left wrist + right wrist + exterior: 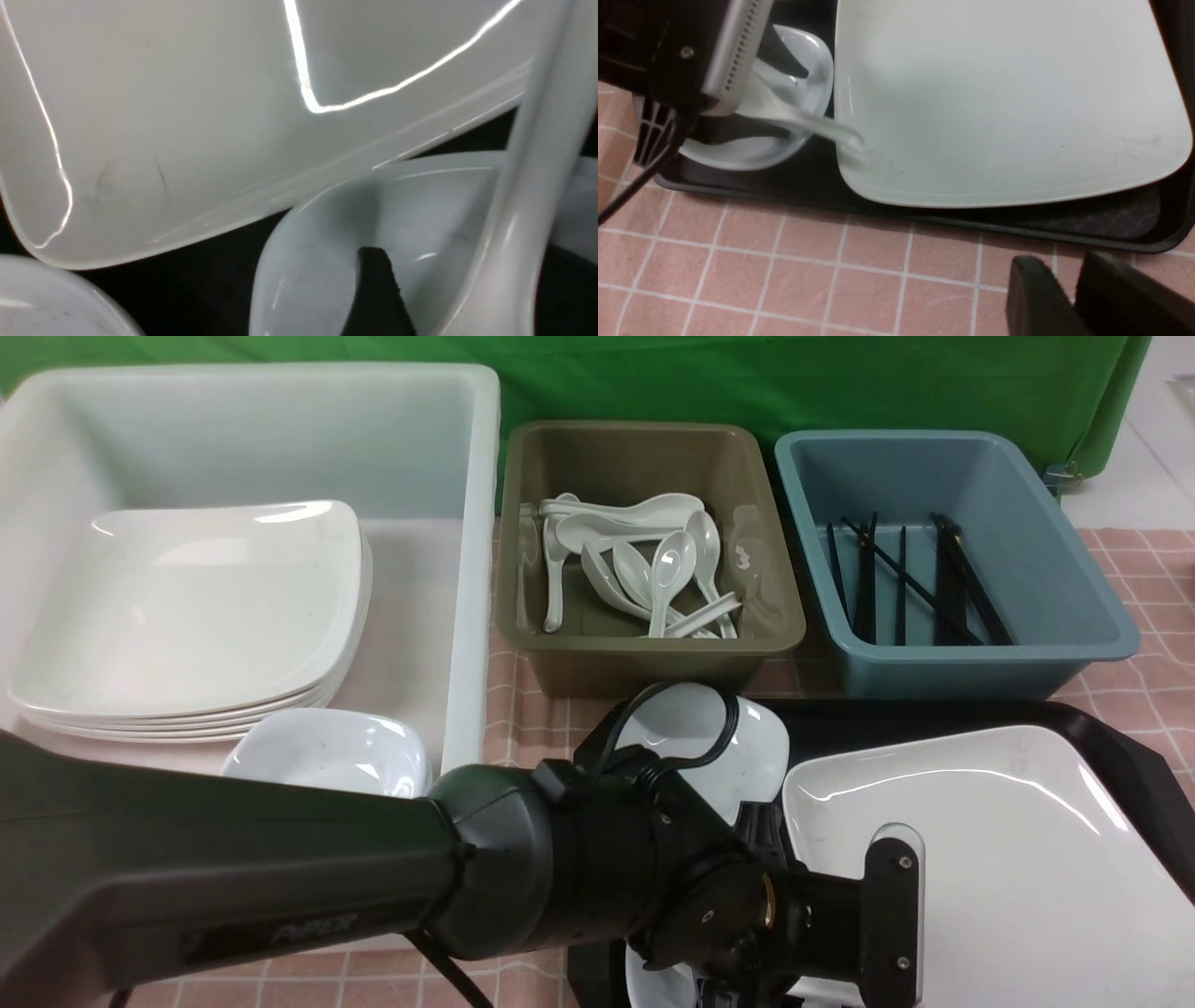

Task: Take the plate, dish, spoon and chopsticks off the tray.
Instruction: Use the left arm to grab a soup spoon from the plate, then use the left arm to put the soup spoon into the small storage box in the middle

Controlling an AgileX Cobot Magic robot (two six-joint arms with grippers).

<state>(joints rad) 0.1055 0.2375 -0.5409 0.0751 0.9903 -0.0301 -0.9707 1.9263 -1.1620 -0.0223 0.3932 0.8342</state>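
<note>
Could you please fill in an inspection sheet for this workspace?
Surface: pink checked cloth under black tray
Job's things: plate and two small dishes on tray; spoon at one dish; no chopsticks seen on tray, much of it hidden
Clutter: nothing seen
Left gripper: open, jaws either side of spoon
Right gripper: slightly open, nothing between jaws
Cables: black cable looping over a dish, attached to left arm
Surroundings: white bin, brown bin, blue bin, green cloth
</note>
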